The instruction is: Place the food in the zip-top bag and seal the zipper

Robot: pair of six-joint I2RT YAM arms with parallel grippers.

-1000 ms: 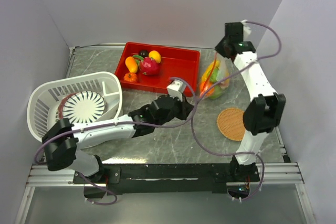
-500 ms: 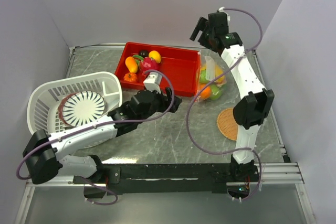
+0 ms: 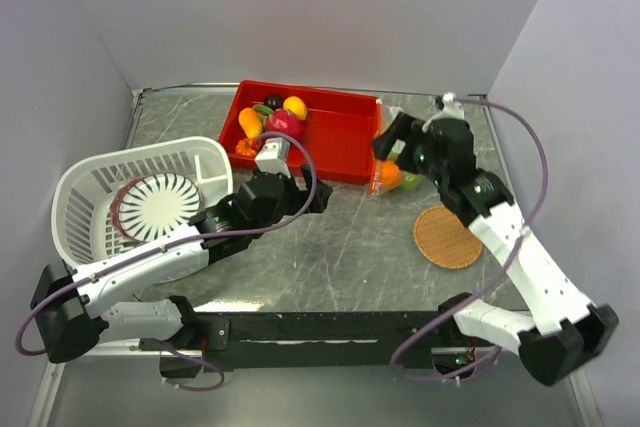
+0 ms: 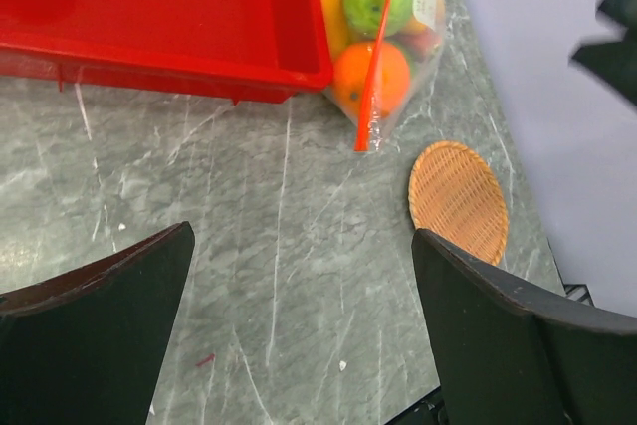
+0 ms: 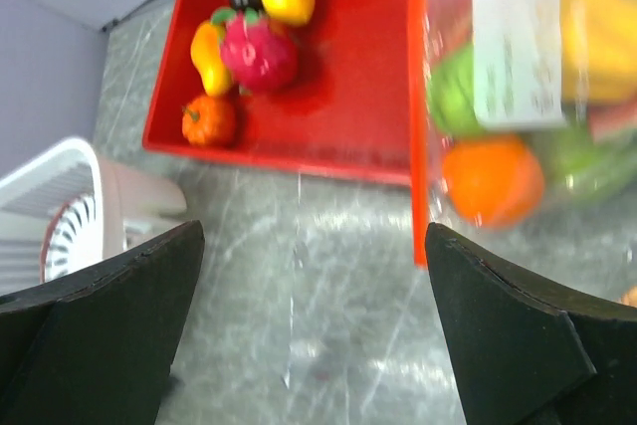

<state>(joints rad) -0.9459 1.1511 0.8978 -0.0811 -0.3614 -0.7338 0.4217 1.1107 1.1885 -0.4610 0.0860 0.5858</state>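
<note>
Zip-top bag (image 4: 383, 37) access depends on the layout below, listed from the arm bases outward.

1. Left gripper (image 4: 303, 236): jaws wide, empty, over bare table. The bag lies ahead and to its right, well apart.
2. Right gripper (image 5: 314, 236): jaws wide, empty, hovering just beside the bag. The right arm is therefore the nearer one.
3. The bag lies on the table just beside the right end of the red tray (image 3: 345, 132).
4. The zipper (image 5: 419, 146) runs near-to-far along that tray end. Its near tip sits just ahead of the right fingers. Whether it is sealed cannot be told.

Count:
- one woven coaster (image 3: 447, 237)
- one white basket (image 3: 90, 182)
- one bag, holding one orange (image 4: 371, 77), two green pieces, a yellow piece and a reddish piece
- five food pieces in the tray, judged not yet bagged
</note>
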